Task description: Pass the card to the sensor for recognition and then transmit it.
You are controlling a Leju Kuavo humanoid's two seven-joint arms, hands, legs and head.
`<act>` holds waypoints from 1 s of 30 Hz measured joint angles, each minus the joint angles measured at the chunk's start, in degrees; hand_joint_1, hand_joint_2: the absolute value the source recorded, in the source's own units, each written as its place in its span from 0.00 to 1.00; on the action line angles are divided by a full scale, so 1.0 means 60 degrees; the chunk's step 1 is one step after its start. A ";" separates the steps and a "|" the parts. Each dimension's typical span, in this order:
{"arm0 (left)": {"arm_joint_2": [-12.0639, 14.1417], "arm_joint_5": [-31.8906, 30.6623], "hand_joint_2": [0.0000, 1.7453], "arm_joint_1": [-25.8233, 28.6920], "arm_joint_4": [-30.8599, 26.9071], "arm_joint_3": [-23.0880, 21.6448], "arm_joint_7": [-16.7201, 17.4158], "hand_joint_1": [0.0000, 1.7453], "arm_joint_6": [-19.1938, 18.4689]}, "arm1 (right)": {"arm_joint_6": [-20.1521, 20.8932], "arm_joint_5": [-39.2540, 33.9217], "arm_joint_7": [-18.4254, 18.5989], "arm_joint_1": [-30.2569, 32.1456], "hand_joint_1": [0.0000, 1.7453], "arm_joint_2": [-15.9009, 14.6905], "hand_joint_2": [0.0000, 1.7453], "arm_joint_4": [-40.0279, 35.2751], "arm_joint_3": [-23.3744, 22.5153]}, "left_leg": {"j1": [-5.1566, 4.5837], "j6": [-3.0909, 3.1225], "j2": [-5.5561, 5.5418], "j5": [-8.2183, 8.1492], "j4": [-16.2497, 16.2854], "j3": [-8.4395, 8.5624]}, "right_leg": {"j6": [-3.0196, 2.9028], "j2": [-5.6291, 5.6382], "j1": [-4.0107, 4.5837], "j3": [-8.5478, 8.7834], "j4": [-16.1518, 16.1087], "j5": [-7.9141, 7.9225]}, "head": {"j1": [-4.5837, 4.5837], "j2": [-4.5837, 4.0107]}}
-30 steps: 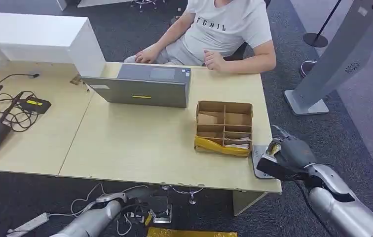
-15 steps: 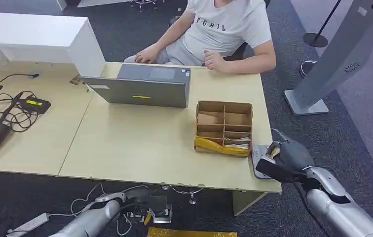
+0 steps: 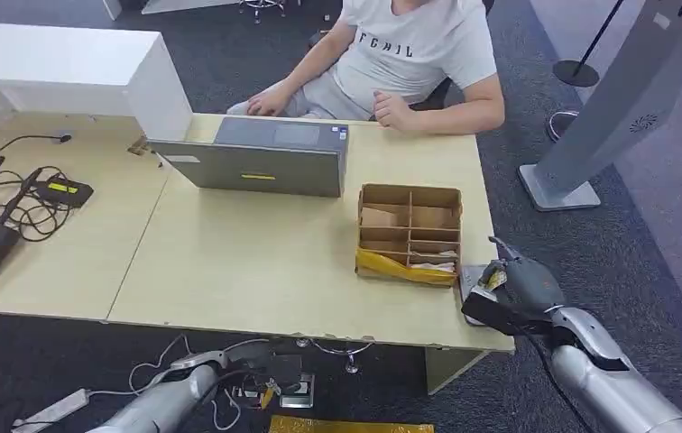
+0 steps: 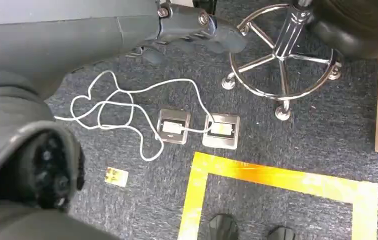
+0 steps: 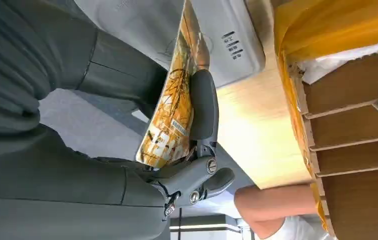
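we see the left hand hanging low over the carpet by cables and floor sockets, and cannot tell whether its fingers are spread or curled; the right hand pinches the card between thumb and fingers, holding it just above the grey sensor at the table front right corner; just beyond sits a cardboard divider box with yellow tape; farther back a laptop; a person sits behind the table
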 joint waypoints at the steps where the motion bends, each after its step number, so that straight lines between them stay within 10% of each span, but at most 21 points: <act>1: 0.0000 0.0011 0.00 -0.0001 0.0000 0.0000 0.0004 0.00 -0.0004 | 0.0011 0.0011 -0.0004 -0.0016 1.00 0.0022 1.00 0.0044 0.0000 | 0.0000 0.0000 0.0000 0.0000 0.0000 0.0000 | 0.0000 0.0000 0.0000 0.0000 0.0000 0.0000 | -0.0004 0.0000; 30: 0.0000 0.0368 0.00 0.0004 0.0000 -0.0022 0.0153 0.00 0.0018 | 0.1221 0.0911 0.0277 -0.1673 1.00 -0.0550 1.00 -0.1122 -0.1191 | -0.0002 0.0000 0.0008 0.0000 0.0001 0.0001 | 0.0002 0.0009 -0.0002 -0.0002 0.0000 0.0010 | -0.0004 0.0000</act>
